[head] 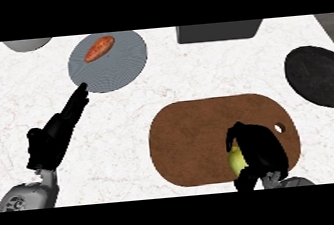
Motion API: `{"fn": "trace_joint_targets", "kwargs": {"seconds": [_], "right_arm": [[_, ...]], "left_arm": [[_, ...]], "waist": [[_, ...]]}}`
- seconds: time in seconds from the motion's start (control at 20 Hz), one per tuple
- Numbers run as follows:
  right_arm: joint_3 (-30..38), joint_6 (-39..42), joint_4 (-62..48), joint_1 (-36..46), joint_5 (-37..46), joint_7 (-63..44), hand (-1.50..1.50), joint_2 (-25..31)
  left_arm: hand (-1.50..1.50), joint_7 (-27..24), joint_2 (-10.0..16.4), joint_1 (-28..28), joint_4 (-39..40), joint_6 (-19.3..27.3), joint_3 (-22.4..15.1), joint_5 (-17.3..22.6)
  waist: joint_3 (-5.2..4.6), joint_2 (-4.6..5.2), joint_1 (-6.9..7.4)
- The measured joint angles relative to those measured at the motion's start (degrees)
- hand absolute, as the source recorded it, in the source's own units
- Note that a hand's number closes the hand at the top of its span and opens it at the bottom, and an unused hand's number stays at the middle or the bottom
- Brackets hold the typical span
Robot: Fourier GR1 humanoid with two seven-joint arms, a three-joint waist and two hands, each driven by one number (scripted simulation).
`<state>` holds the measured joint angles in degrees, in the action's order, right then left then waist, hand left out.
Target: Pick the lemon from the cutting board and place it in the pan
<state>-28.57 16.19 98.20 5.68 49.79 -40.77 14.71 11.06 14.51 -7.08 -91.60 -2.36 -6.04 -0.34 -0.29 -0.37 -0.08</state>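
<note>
1. Lemon (236, 159): lay on the board's (194, 137) lower right, mostly hidden; probably light, stiff and waxy-skinned, best taken across its middle.
2. Right hand (260, 149): fingers curled round the lemon.
3. Pan (319, 76): well apart, upper right.
4. Left hand (53, 137): fingers straight, resting at left.

The desk (196, 77) is white with faint reddish marbled veins. On its far left part lies a round grey plate (125, 68) with a finely lined surface. An elongated orange-red vegetable (98, 48) rests on the plate's upper left area, set on a slant with its higher end toward the right. Just beside the plate, at the far left edge, a pale grey rounded object (27, 44) is cut off by the view; what it is cannot be told. Along the far edge, right of centre, stands a dark grey boxy block (217, 31), also cut off.
</note>
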Motion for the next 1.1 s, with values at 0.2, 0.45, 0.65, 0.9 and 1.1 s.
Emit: {"fn": "trace_joint_targets", "kwargs": {"seconds": [0.2, 0.45, 0.65, 0.9, 1.1], "right_arm": [[2.0, -2.6, -3.8, 3.7, 3.2, -7.1, 1.50, -6.1], [3.6, -8.6, -10.1, 10.1, 8.5, -14.2, 1.50, -11.9], [2.3, -10.3, -7.1, 13.6, 16.1, -17.6, 1.50, -12.9], [2.1, -11.2, -3.1, 18.5, 25.2, -18.6, 1.50, -13.0], [4.5, -12.4, -1.2, 19.5, 28.9, -18.3, 1.50, -13.1]], "left_arm": [[0.00, 0.6, 0.4, 0.0, -1.0, -1.1, 0.6, 0.4], [0.00, 1.6, -0.5, -1.2, -0.8, -0.8, 0.4, -0.2], [0.00, 1.5, -0.2, -0.2, -1.3, -1.2, 0.9, -0.2], [0.00, 1.1, -0.4, -0.9, -0.1, -1.5, 1.4, -0.3], [0.00, 1.7, -0.3, -1.3, -0.3, -2.2, 2.3, 0.1]], "waist": [[0.16, 0.22, 0.38], [0.24, 0.37, 0.51], [0.25, 0.22, 0.27], [0.24, 0.20, 0.01], [0.26, 0.26, 0.04]]}}
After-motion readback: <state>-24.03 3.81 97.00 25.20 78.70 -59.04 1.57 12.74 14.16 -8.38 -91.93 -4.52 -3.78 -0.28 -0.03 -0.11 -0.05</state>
